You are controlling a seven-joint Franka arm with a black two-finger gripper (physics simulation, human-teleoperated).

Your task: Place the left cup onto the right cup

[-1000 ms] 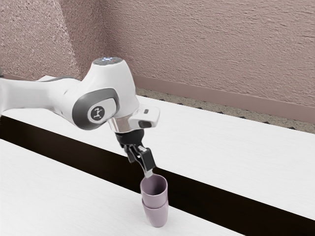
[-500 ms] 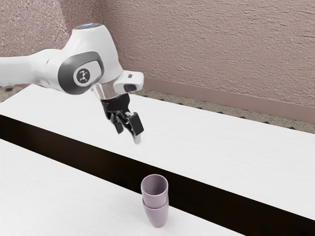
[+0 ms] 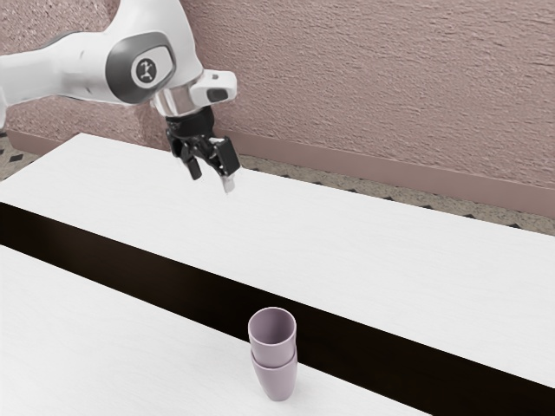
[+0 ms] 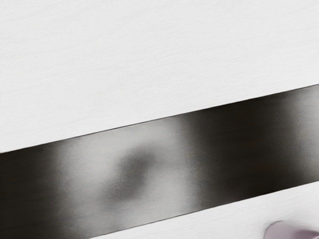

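1. Nearest, on the front part of the white bench (image 3: 104, 347), right at its edge beside the dark stripe (image 3: 130, 251): upper cup (image 3: 272, 331) seated upright in the mouth of lower cup (image 3: 276, 383). Touching, nested, not tilted, the upper rim standing clear above the lower rim. Long axes vertical and in line.
2. Judged from that alone: stacking looks done, with the upper cup taken for the task's left cup and the lower for the right. Cannot tell from the pair themselves which was which, both being the same mauve.
3. From the hand camera: a sliver of the upper cup's rim (image 4: 294, 230) on the white bench beyond the dark stripe (image 4: 149, 174). Off to one side of the hand, not under it.
4. Farther back, high and toward the left: fingers (image 3: 221, 160) spread apart, gripping nothing, hanging above the far part of the bench with the pink wall (image 3: 390, 78) behind. Well apart from the cups.
5. Deciding relation: stack lies nearer, lower and to the right of the fingers, across the stripe.
6. If any return were wanted: travel near and right first, then straight down along the vertical axis onto the open mouth.
7. Likely hazard: a sideways brush against the rim, enough to topple the pair off the bench edge.
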